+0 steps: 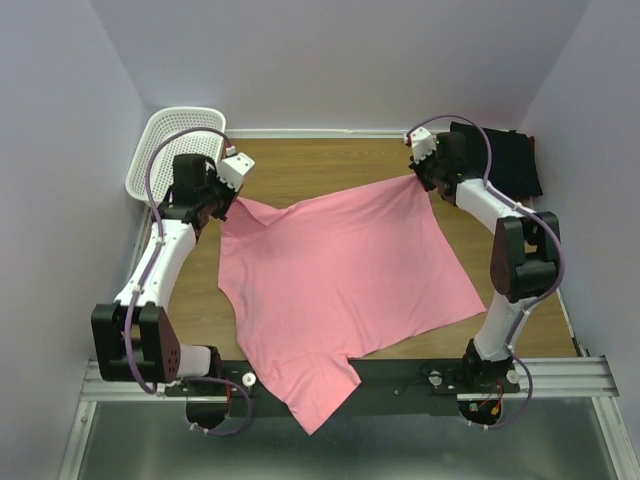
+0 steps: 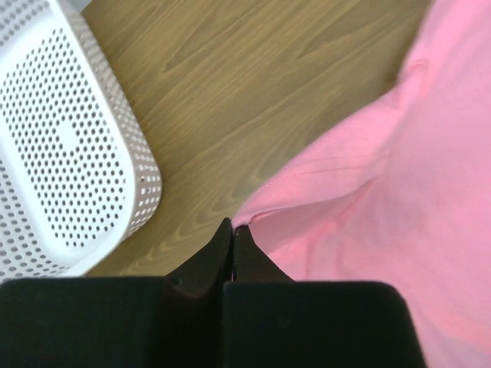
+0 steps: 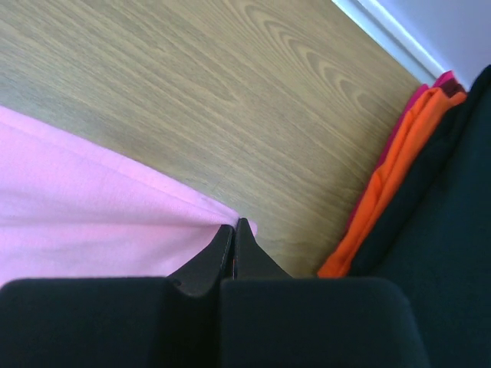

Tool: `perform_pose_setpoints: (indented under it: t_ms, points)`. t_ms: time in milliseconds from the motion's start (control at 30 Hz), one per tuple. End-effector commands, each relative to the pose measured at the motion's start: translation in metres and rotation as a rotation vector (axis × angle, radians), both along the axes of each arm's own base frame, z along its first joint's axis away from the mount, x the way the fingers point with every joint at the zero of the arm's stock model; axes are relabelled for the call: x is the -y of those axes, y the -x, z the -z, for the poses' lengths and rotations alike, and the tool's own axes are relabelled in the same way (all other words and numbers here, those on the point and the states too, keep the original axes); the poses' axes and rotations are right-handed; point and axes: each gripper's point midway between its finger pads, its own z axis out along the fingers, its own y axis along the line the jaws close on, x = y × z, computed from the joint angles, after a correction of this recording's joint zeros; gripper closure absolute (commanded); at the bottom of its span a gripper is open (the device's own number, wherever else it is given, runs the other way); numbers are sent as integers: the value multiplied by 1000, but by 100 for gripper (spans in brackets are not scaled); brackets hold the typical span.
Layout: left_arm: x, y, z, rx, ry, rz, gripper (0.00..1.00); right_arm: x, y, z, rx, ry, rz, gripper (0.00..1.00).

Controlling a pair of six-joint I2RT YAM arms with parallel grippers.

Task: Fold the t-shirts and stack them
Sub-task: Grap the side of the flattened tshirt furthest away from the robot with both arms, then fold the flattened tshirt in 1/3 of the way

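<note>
A pink t-shirt lies spread across the wooden table, its lower part hanging over the near rail. My left gripper is shut on the shirt's far-left corner, next to the white basket. My right gripper is shut on the shirt's far-right corner, just left of the folded stack. The cloth is stretched between the two grippers. A stack of folded shirts, black on top with orange and magenta beneath, sits at the far right.
A white perforated basket stands at the far left corner and shows in the left wrist view. Bare wood lies beyond the shirt. Walls close in the table on three sides.
</note>
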Motion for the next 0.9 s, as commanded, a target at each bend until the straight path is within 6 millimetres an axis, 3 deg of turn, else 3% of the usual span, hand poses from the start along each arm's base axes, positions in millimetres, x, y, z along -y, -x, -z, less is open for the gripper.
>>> perform_pose_setpoints:
  t_ms: [0,133,167,333,433,567,867]
  points:
    - [29,51,6,-80,2,116,100,7,6,-27,68,25,-26,99]
    - [49,93,17,-146,-27,196,100,10,18,-31,73,44,-55,99]
    - [52,102,22,-162,-30,211,100,12,21,-40,91,48,-61,100]
    - [68,140,18,-193,-36,325,100,19,41,-40,86,73,-97,100]
    - [77,151,3,-186,-25,392,100,21,50,-34,72,96,-112,99]
    - [88,173,7,-249,-40,490,100,27,53,-27,60,112,-113,99]
    - [102,194,5,-288,-39,590,100,36,58,-20,51,148,-134,99]
